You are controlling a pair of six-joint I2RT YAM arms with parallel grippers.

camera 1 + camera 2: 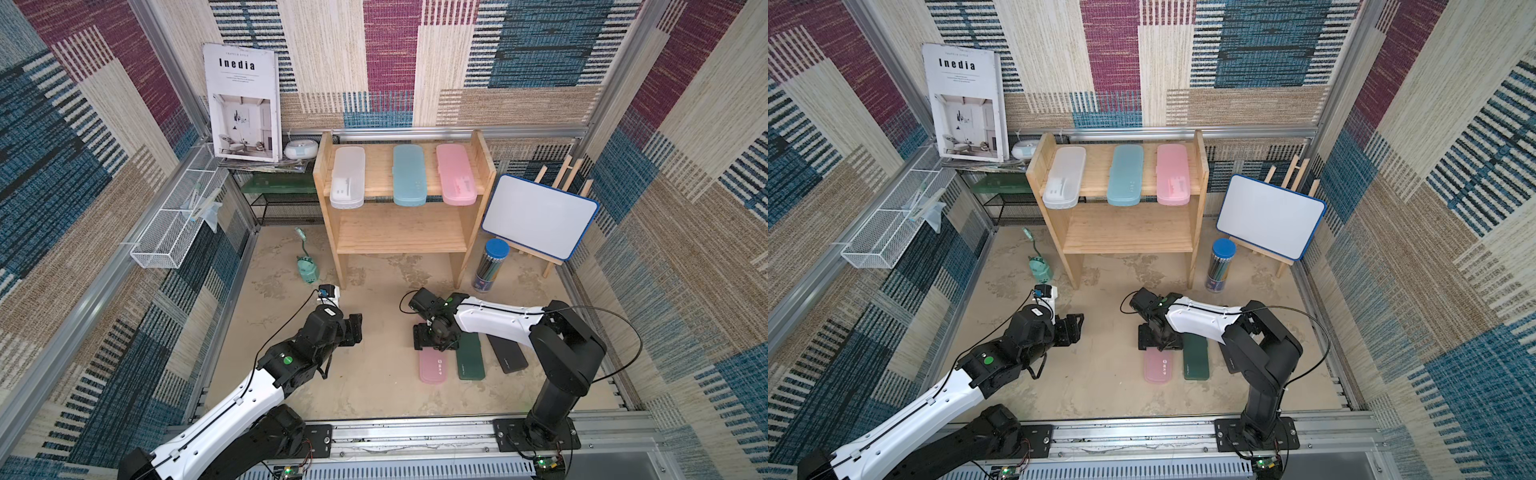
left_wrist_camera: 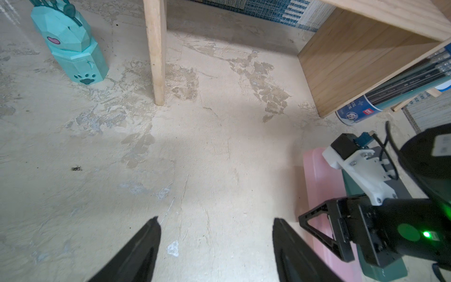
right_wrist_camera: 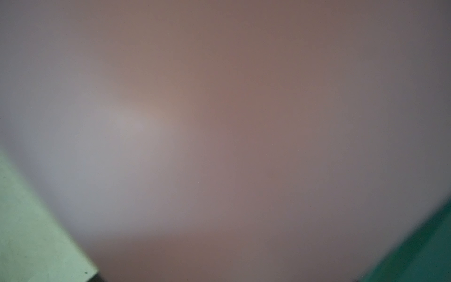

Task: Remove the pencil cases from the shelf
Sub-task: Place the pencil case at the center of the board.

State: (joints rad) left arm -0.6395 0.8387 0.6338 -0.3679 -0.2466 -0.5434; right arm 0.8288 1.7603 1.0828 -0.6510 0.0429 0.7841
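The wooden shelf [image 1: 399, 237] holds three pencil cases on its upper tier: a frosted white case [image 1: 348, 176], a light blue case [image 1: 409, 174] and a pink case [image 1: 456, 174]. Its lower tier is bare. On the floor lie a second pink case [image 1: 434, 368], a dark green case [image 1: 469, 359] and a black case [image 1: 507, 355]. My right gripper [image 1: 432, 345] points down onto the far end of the floor pink case [image 2: 319, 175], one finger [image 2: 311, 210] at its edge. Blurred pink fills the right wrist view. My left gripper [image 2: 216, 218] hangs open over bare floor.
A blue-lidded pencil tube [image 1: 490, 264] and a whiteboard on an easel [image 1: 540, 216] stand right of the shelf. A teal toy lamp [image 1: 307, 270] stands left of it. A black mesh rack [image 1: 286, 208] and a white wire basket [image 1: 174, 224] are at the back left.
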